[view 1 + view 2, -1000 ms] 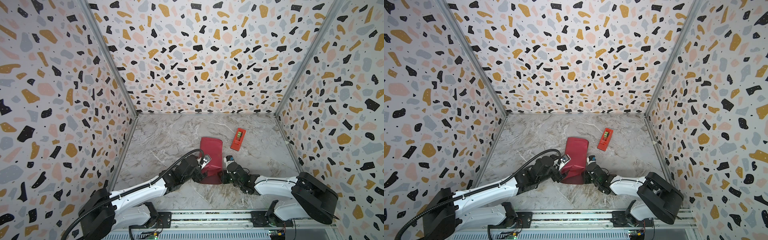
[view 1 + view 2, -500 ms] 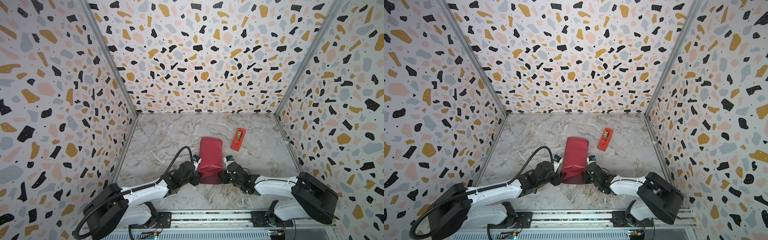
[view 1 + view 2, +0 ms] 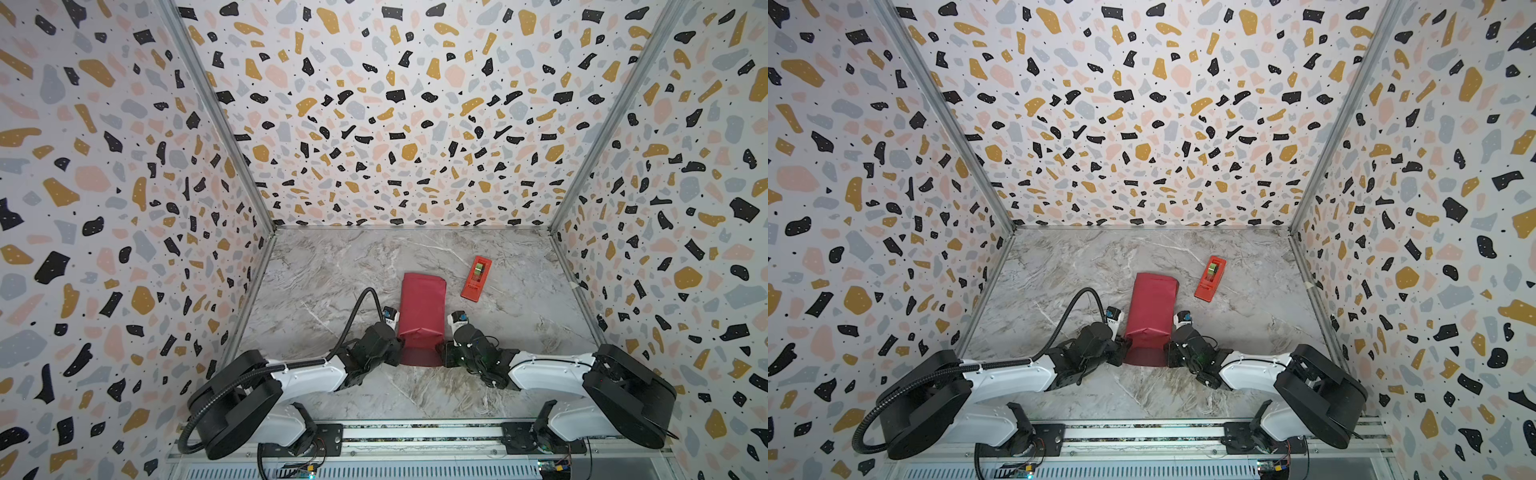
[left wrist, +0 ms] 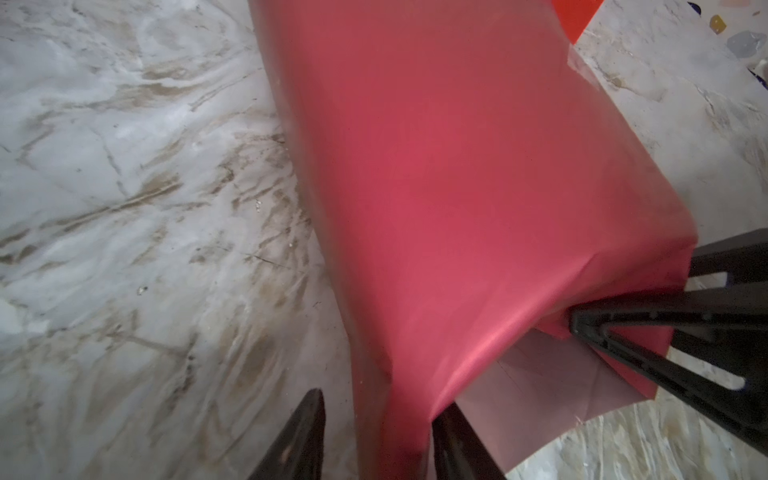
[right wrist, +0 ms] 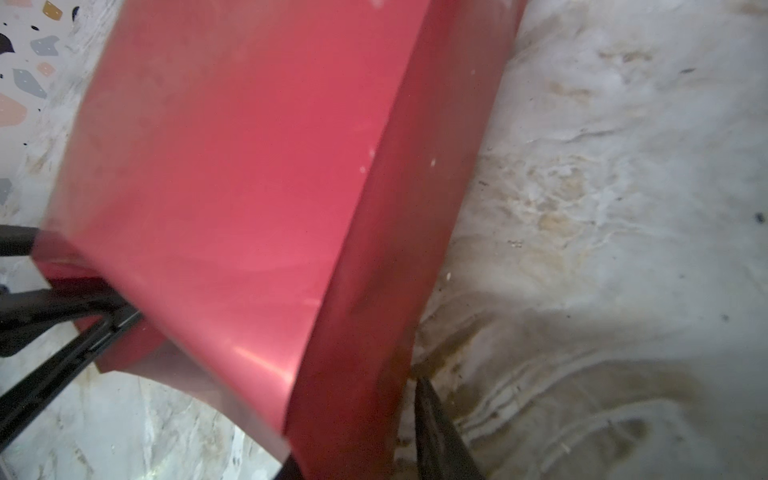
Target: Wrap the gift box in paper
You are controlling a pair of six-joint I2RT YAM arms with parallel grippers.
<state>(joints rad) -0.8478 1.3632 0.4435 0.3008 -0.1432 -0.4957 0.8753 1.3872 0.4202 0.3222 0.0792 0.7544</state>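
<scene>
Between your two pincers, the paper [image 3: 420, 307] sits on the marble tabletop [image 3: 332, 270], folded into a long crimson box shape with a flat top and upright sides. The gift box is hidden under it. The paper runs away from both pincers, and its near end lies right at their tips. At that end a lower flap [image 3: 417, 358] lies flat on the tabletop.

Your left pincer [image 4: 382, 401] is at the near left corner of the paper. Its jaws stand apart and straddle the paper's side fold: the inner finger [image 4: 457, 444] touches the paper, while the outer finger [image 4: 299, 436] stands clear, with a strip of tabletop showing between it and the paper. This pincer is released and pinches nothing.

Your right pincer [image 3: 441, 353] is at the opposite near corner. In the right wrist view one finger [image 5: 436, 432] lies along the outside of the paper's side wall, its tip at the wall's bottom edge; the other finger is almost wholly covered by the paper. You cannot tell whether it grips the paper or only brackets it.

Beyond your right pincer, farther back and to its outer side, the red-orange tape dispenser [image 3: 476, 277] lies flat on the tabletop, near the paper's far right corner but apart from it.
</scene>
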